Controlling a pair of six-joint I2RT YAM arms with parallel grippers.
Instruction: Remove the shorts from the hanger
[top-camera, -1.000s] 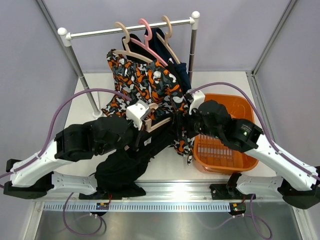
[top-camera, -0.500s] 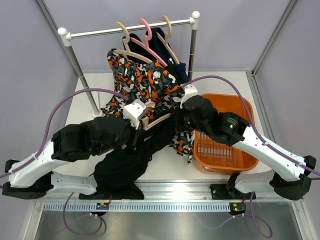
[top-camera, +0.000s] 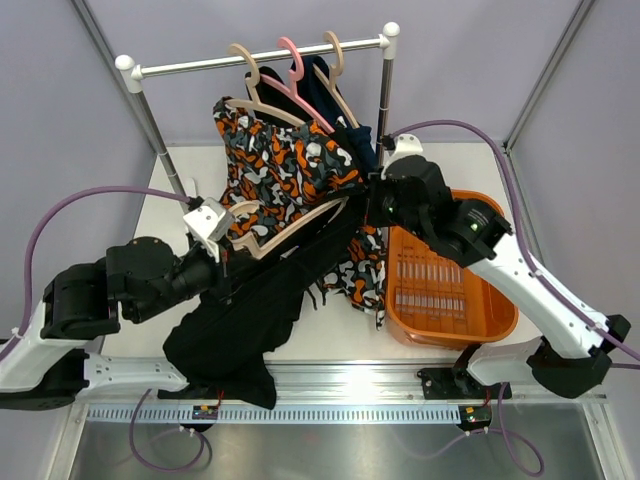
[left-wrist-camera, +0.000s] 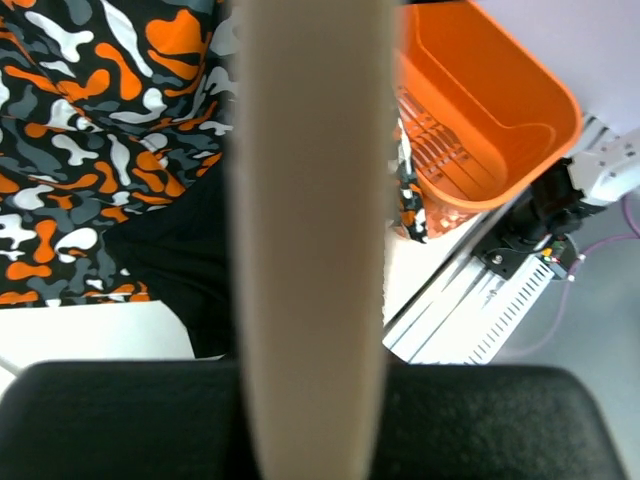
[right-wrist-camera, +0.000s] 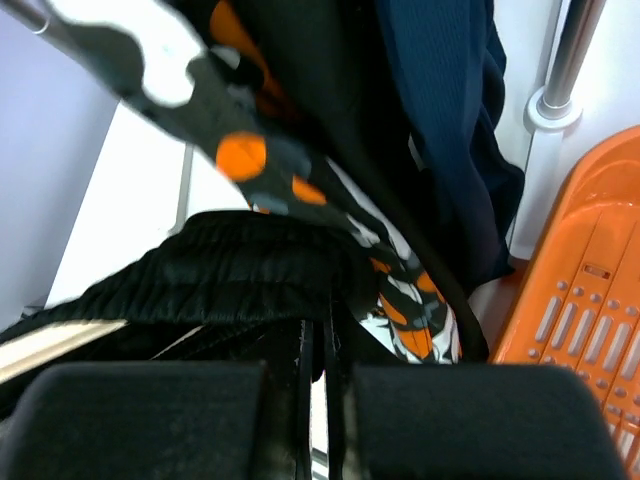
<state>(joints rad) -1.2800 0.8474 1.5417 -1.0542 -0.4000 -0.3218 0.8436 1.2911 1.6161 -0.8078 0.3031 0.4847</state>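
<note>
Two arms share the step in hand, which is stripping one pair of black shorts (top-camera: 240, 320) off a beige hanger (top-camera: 295, 225) that is off the rail (top-camera: 260, 58) and high over the table (top-camera: 440, 165). The left gripper (top-camera: 225, 243) is clamped on the hanger near one end; in the left wrist view the bar runs straight up between its pads. The right gripper (right-wrist-camera: 315, 330) has its fingers closed, and the ribbed black waistband appears pinched at their tips, close to the far end of the hanger. The black shorts are draped over the bar, with most of the cloth hanging down toward the near edge of the table, so removal is judged as begun but not done. The patterned shorts (top-camera: 280, 165) and the navy shorts (right-wrist-camera: 440, 120) hang from the rail just behind, and the patterned cloth lies against the hanger. The next move calls for the left arm to hold the hanger steady while the right arm draws the waistband along the bar and clear of its end, pulling away from the rail so the patterned cloth does not snag. The orange basket (top-camera: 470, 320) stands just beside the right arm.
</note>
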